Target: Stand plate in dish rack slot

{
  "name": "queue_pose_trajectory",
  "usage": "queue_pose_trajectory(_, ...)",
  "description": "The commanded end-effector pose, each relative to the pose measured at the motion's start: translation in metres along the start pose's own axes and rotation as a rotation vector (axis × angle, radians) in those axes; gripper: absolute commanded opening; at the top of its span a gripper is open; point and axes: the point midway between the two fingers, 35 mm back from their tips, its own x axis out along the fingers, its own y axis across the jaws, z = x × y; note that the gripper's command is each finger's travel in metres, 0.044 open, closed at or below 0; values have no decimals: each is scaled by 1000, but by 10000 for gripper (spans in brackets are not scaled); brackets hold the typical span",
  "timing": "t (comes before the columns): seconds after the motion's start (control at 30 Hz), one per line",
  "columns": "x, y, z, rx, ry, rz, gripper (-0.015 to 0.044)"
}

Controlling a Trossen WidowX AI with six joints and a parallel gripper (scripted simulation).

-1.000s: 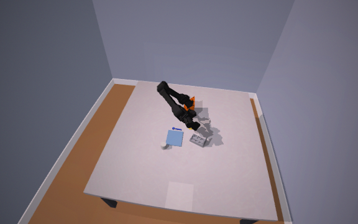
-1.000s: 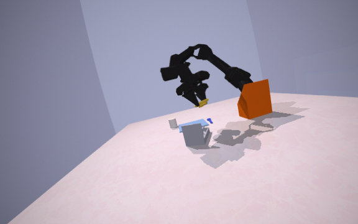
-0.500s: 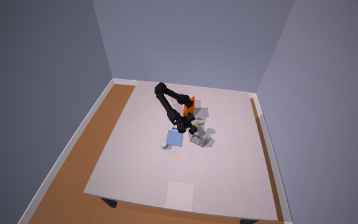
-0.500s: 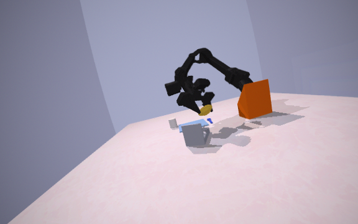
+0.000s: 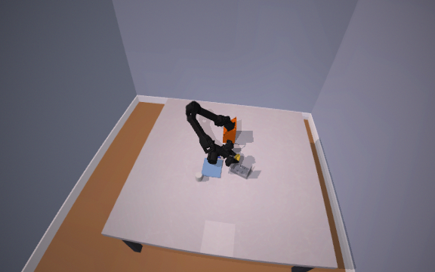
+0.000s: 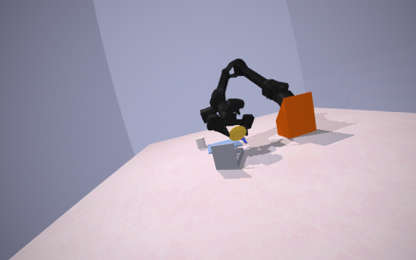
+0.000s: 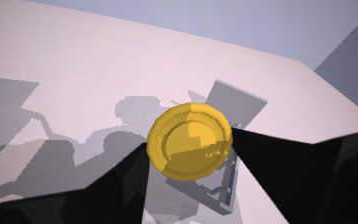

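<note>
The round yellow plate is held by its opposite edges between the two black fingers. My gripper is shut on it. The plate is tilted steeply, its face turned toward the exterior camera, and it is off the table. The grey dish rack stands on the table below and beyond the plate, a little to its right in the top view. In the wrist view the plate hides part of the rack and its rails.
A light blue mat lies left of the rack in the top view. A whitish cup stands at its far side. A blue utensil lies near the mat, partly hidden. An orange block stands at the arm's base.
</note>
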Motion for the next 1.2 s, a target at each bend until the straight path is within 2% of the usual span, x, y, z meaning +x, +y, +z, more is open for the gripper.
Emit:
queue_pose_trajectory(0.0, 1, 0, -5, 40, -52, -89, 0)
queue_pose_trajectory(0.63, -15, 3, -29, 180, -210, -502, 0)
queue_pose_trajectory(1.17, -5, -5, -25, 187, -212, -510, 0)
